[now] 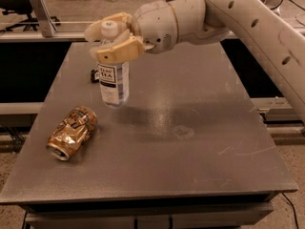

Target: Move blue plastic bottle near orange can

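The blue plastic bottle [113,80] is clear with a white cap and a "TEA" label. It hangs upright just above the grey table [190,142], held near its neck. My gripper [110,43] reaches in from the upper right and is shut on the bottle just below the cap. The orange can [71,132] is crushed and lies on its side at the table's left front, below and left of the bottle, a short gap apart.
A small flat black wrapper [94,75] lies on the table behind the bottle, mostly hidden by it. My white arm [248,23] spans the upper right. A metal rail [43,13] stands beyond the table's far left edge.
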Robot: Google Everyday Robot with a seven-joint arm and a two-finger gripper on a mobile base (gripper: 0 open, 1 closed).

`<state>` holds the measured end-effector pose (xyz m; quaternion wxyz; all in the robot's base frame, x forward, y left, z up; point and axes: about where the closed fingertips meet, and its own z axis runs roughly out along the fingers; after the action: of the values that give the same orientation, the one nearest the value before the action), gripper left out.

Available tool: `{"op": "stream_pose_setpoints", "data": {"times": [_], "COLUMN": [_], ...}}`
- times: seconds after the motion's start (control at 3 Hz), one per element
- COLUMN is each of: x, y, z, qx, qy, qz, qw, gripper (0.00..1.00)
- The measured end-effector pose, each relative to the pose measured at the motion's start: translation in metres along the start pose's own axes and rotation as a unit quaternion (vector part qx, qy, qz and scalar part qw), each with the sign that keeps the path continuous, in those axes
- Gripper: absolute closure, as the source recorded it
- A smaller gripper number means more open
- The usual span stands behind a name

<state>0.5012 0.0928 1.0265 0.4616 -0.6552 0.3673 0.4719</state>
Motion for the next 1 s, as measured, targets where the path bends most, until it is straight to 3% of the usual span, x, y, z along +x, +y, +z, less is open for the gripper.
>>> {"op": "stream_pose_setpoints", "data": {"times": [0.67, 1.0], "x": [0.030, 0.028], "y": [-0.002, 0.006], "z": [0.014, 0.030], "qx": [0.018, 0.003], "qy": [0.003, -0.011], "qz": [0.024, 0.023], "qw": [0.9996, 0.9997], "gripper": [1.00, 0.83]}}
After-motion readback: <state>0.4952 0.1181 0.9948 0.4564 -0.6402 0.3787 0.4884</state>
